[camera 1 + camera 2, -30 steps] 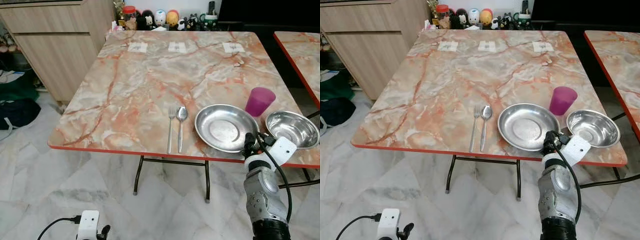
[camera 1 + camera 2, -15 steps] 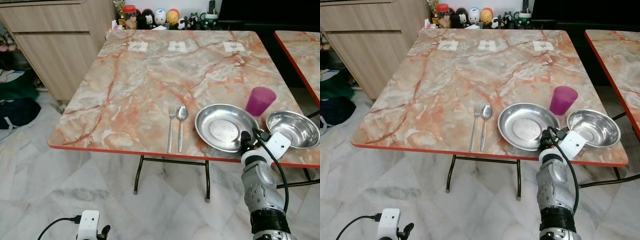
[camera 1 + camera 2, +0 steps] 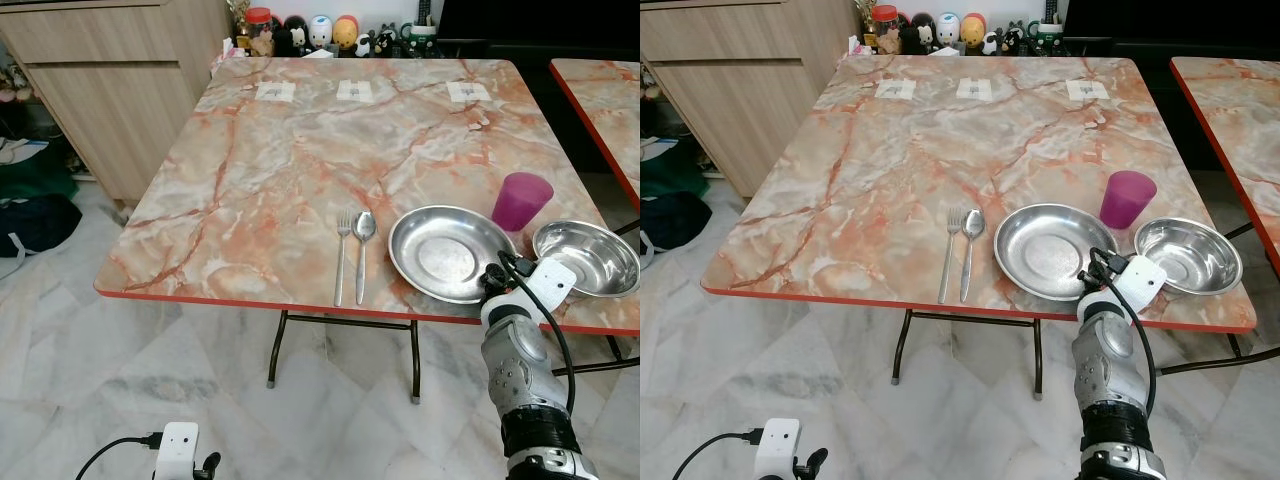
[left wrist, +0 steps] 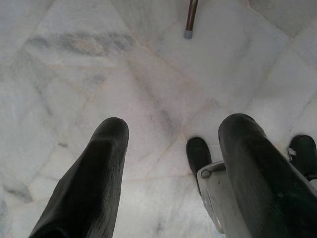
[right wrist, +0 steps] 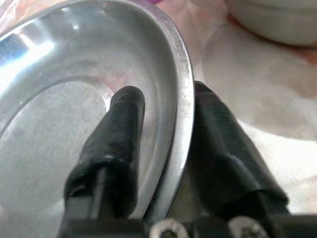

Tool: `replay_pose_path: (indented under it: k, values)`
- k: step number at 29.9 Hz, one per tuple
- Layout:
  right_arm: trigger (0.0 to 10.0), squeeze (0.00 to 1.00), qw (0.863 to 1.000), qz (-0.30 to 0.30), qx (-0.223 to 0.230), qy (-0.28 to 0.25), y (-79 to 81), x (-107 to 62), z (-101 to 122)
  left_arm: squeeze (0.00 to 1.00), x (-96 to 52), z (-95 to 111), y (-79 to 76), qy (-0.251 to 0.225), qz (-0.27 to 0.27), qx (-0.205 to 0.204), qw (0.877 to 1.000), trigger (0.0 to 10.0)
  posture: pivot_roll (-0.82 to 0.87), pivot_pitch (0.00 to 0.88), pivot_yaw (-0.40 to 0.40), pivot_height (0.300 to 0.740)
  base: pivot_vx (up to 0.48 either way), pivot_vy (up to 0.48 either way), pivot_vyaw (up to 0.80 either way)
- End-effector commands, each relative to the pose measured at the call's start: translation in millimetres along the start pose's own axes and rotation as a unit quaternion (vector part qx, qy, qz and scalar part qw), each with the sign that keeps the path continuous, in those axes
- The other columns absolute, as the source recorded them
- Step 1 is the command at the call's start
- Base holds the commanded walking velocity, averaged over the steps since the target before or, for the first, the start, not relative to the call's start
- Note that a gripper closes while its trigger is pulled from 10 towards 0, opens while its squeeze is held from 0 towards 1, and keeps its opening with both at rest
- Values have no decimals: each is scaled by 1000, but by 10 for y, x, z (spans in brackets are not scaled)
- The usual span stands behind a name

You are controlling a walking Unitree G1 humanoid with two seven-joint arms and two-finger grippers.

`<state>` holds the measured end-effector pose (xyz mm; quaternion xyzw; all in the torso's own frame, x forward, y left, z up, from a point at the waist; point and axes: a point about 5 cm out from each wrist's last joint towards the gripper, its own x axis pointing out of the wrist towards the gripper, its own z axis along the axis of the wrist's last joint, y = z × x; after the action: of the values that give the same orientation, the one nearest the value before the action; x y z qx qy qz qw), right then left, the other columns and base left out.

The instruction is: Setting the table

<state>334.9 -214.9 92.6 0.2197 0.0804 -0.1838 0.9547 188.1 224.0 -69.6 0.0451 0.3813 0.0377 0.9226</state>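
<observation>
A round steel plate (image 3: 440, 250) lies near the front edge of the marble table (image 3: 300, 150), with a fork (image 3: 342, 255) and a spoon (image 3: 362, 250) side by side to its left. To its right sit a steel bowl (image 3: 585, 258) and a purple cup (image 3: 521, 201). My right gripper (image 3: 495, 275) is at the plate's front right rim. In the right wrist view the gripper (image 5: 166, 99) is open around that rim (image 5: 181, 74), one finger inside the plate and one outside. My left gripper (image 4: 173, 129) hangs open above the floor.
A second marble table (image 3: 600, 100) stands close on the right. A wooden cabinet (image 3: 110, 90) is at the back left, and small figurines and jars (image 3: 320, 35) line the wall behind the table. Dark bags (image 3: 35, 220) lie on the floor at left.
My right arm has reached a little further forward and left, bringing its fingers onto the plate's rim. The tableware has stayed in place.
</observation>
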Motion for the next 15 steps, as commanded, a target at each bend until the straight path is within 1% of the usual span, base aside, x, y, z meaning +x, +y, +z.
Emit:
replay_pose_path:
  k: [1, 6, 8, 9, 10, 13, 14, 15]
  values:
    - [0, 0, 1000, -8, -4, 15, -21, 0, -69, 0, -30, -101, 30, 21, -2, 8, 1000, 10000, -91, 129, 36, 740, 0, 0, 0]
    - [0, 0, 1000, -8, 1, -12, 0, -4, -20, 0, -30, -98, 34, 21, -2, 13, 1000, 10000, -88, 129, 35, 740, 0, 0, 0]
    - [0, 0, 999, 2, 4, -50, 35, -26, 56, 0, -29, -94, 33, 20, -2, 16, 1000, 10000, -90, 129, 37, 740, 0, 0, 0]
    - [0, 0, 998, 6, 4, -58, 49, -33, 72, 0, -28, -92, 33, 20, -3, 16, 1000, 10000, -90, 129, 37, 740, 0, 0, 0]
    - [0, 0, 997, 19, 9, -76, 95, -53, 105, 0, -27, -88, 27, 19, -4, 19, 1000, 10000, -91, 129, 38, 740, 0, 0, 0]
    - [0, 0, 993, 41, 31, -102, 169, -89, 157, 0, -23, -81, 8, 17, -6, 23, 1000, 10000, -90, 130, 38, 740, 0, 0, 0]
    - [0, 0, 989, 61, 42, -128, 232, -125, 212, 0, -22, -78, 0, 16, -7, 25, 1000, 10000, -91, 130, 39, 740, 0, 0, 0]
    - [0, 0, 989, 61, 42, -128, 232, -125, 212, 0, -22, -78, 0, 16, -7, 25, 1000, 10000, -91, 130, 39, 740, 0, 0, 0]
